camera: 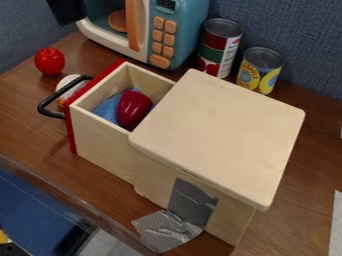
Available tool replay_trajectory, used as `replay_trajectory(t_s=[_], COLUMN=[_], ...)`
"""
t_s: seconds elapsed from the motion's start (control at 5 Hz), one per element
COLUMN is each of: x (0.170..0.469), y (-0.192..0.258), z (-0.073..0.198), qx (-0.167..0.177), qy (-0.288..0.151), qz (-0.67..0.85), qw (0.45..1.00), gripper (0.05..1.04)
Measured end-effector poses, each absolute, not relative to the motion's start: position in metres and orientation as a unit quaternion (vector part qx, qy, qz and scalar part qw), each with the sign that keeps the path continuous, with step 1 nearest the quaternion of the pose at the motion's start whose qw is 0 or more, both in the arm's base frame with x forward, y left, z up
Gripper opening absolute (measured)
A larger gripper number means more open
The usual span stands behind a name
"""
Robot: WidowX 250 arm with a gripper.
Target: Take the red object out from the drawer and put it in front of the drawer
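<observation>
At the top left edge, part of my black gripper (65,11) shows beside the toy microwave, well above and left of the drawer. The wooden drawer (100,142) is pulled out toward the left, with a red front and a black handle. Inside it, a shiny dark red object (134,108) lies on a blue thing (107,108), apart from my gripper. The wooden cabinet's top partly covers the drawer's right end.
A bright red toy fruit (50,61) stands left of the microwave (175,30). A white and orange round object (69,84) sits behind the drawer handle. Two cans, one red and green (219,47) and one yellow (259,71), stand behind the cabinet (224,132).
</observation>
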State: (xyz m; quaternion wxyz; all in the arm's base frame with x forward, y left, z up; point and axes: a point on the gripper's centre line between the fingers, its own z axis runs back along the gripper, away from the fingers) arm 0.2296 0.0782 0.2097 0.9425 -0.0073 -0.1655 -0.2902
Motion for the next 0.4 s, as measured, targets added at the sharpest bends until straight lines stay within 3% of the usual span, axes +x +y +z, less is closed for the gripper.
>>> replay_trajectory(t_s=[0.4], x=[0.218], y=[0.074], z=[0.19], qx=[-0.018], qy=[-0.174], qz=[-0.239], qw=[0.955], gripper=[1.0])
